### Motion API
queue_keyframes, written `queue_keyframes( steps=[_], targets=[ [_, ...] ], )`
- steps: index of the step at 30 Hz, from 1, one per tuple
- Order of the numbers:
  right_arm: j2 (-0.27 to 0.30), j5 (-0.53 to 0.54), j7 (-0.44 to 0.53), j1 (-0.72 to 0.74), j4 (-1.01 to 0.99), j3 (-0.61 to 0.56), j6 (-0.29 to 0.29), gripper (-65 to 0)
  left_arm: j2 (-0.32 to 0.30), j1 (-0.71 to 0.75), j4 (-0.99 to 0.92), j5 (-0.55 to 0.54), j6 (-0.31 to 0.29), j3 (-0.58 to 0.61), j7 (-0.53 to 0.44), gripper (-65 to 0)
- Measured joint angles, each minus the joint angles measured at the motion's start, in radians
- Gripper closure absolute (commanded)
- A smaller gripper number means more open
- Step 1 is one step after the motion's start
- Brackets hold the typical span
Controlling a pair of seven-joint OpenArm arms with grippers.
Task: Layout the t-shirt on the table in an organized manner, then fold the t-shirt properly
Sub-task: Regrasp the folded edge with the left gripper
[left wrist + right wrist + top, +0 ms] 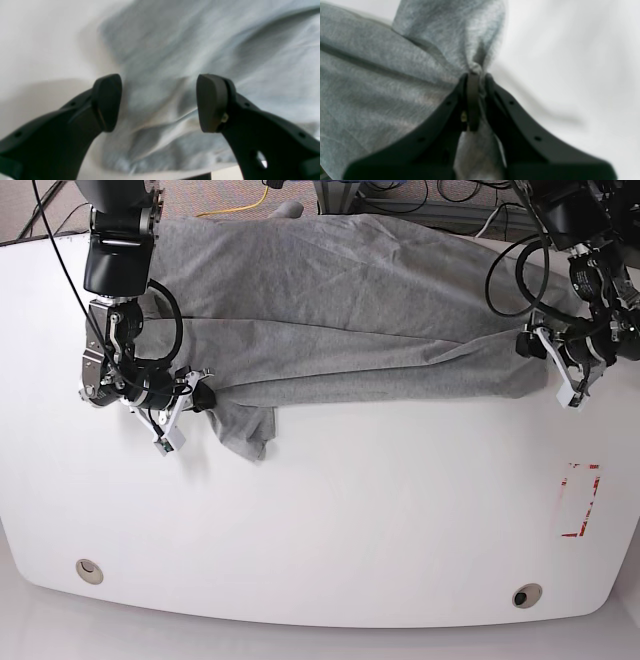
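Again and again creased, one grey t-shirt spans the far side

One t-shirt (330,300) lies wrinkled across the far part of one white table (350,510), reaching from one arm to the other. Its near edge runs between the two grippers, and a single flap hangs toward the near side, just beside the right gripper (203,397).

That right gripper is clenched on a bunched pinch of the grey cloth, its two fingertips pressed together around the gathered fabric. The left gripper (159,103) stands wide apart over the shirt's other near corner, its two fingertips spread with cloth visible between them; whether they touch it, I cannot tell.

Two arms are in view, both entering from the far side. The right arm (120,300) comes down steeply, then bends inward so its gripper points toward the middle. The left arm (590,270) slants down and inward, its gripper raised over the corner.

Farther out, the tabletop has two round grommets (89,571), one near each near corner, and one red tape outline (596,500) on the left arm's side.
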Motion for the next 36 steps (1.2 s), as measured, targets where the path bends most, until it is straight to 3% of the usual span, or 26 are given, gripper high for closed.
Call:
queue_keyframes(
  steps=[14,22,36],
  targets=[
    [0.0,-0.001,0.0,0.0,0.0,0.0,0.0,-0.3,0.011,-0.005,0.003,0.097,0.0,0.002,-0.017,-43.3],
    [0.0,0.0,0.0,0.0,0.0,0.0,0.0,-0.3,0.01,-0.1,-0.009,0.147,0.0,0.002,-0.045,-43.3],
    [0.0,0.0,0.0,0.0,0.0,0.0,0.0,-0.3,0.004,-0.238,-0.218,0.163,0.0,-0.044,-0.04,-43.3]
  ],
)
